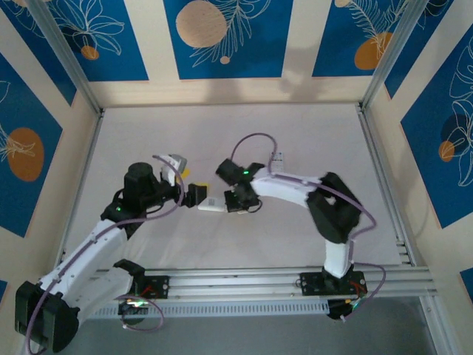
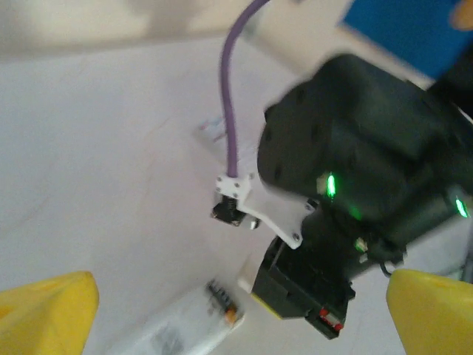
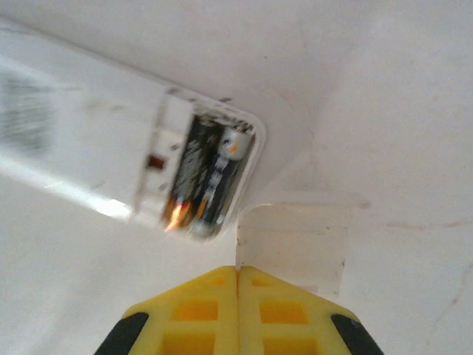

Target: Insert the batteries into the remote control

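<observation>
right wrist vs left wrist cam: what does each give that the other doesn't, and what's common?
Right wrist: a close look into the remote's open bay, with two batteries seated side by side. A loose cover lies beside it. The right end effector is shut, tips at the cover's edge.
Left wrist: the left end effector is open, yellow fingers wide apart. The right arm's black wrist, green lights and purple cable sit near the remote's end.
Both: the remote's battery end, batteries inside, on the white table.
</observation>
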Action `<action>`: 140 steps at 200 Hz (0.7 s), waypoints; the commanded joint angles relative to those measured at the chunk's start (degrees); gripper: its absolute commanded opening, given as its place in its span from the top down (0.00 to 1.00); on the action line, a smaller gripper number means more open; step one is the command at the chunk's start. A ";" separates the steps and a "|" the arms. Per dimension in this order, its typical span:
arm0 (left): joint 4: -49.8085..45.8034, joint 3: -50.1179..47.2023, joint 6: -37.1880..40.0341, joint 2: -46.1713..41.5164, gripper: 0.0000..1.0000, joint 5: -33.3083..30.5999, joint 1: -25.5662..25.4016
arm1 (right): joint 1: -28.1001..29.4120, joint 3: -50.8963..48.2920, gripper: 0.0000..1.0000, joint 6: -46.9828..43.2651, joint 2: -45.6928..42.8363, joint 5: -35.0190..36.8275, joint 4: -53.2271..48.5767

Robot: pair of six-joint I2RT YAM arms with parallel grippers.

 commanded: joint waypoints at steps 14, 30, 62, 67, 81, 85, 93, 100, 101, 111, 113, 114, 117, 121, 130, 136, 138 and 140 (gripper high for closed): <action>40.76 -2.61 6.33 6.52 0.00 18.10 -1.18 | -13.27 -3.00 1.00 -1.22 -20.29 -32.58 13.39; 44.15 1.43 9.23 12.89 0.00 19.36 -3.22 | -17.04 -2.52 1.00 0.53 -24.71 -40.98 16.59; 56.95 8.60 9.63 25.28 0.00 19.89 -4.79 | -21.54 -4.57 1.00 8.26 -29.58 -52.62 27.99; 58.13 9.93 9.13 26.73 0.00 20.28 -4.91 | -21.65 -4.66 1.00 9.05 -29.74 -53.25 29.04; 60.57 13.24 8.90 29.76 0.00 20.52 -5.62 | -21.49 -5.19 1.00 10.83 -29.90 -55.08 31.71; 61.01 13.93 9.08 30.39 0.00 20.43 -5.75 | -21.42 -5.25 1.00 11.25 -29.92 -55.47 32.27; 61.55 15.08 9.55 31.52 0.00 20.43 -6.17 | -21.34 -5.58 1.00 11.87 -30.01 -55.90 33.14; 61.85 15.79 9.91 32.10 0.00 21.04 -6.28 | -21.34 -5.99 1.00 12.41 -30.12 -56.03 33.78; 61.86 15.90 9.93 32.12 0.00 21.15 -6.37 | -21.36 -6.03 1.00 12.47 -30.18 -56.02 33.83; 62.21 16.63 10.19 32.74 0.00 22.45 -6.63 | -21.39 -6.45 1.00 13.46 -30.37 -56.39 34.83; 62.20 16.74 10.27 32.82 0.00 22.66 -6.68 | -21.45 -6.56 1.00 13.66 -30.40 -56.61 35.13; 62.21 16.77 10.28 32.88 0.00 22.79 -6.75 | -21.46 -6.62 1.00 13.71 -30.40 -56.66 35.26; 62.12 16.92 10.36 33.01 0.00 23.10 -6.85 | -21.39 -6.74 1.00 13.93 -30.41 -56.86 35.78; 61.96 17.06 10.57 33.15 0.00 23.55 -7.00 | -21.36 -6.90 1.00 14.36 -30.45 -57.18 36.22; 61.35 17.31 11.07 33.36 0.03 24.56 -7.44 | -21.39 -7.02 1.00 14.97 -30.50 -57.45 37.01; 60.90 17.41 11.48 33.46 0.05 25.12 -7.67 | -21.39 -7.03 1.00 15.14 -30.59 -57.58 37.21; 60.84 17.42 11.56 33.53 0.06 25.26 -7.78 | -21.39 -6.99 1.00 15.18 -30.70 -57.72 37.29; 60.71 17.42 11.66 33.48 0.07 25.45 -7.87 | -21.39 -6.96 1.00 15.19 -30.70 -57.75 37.37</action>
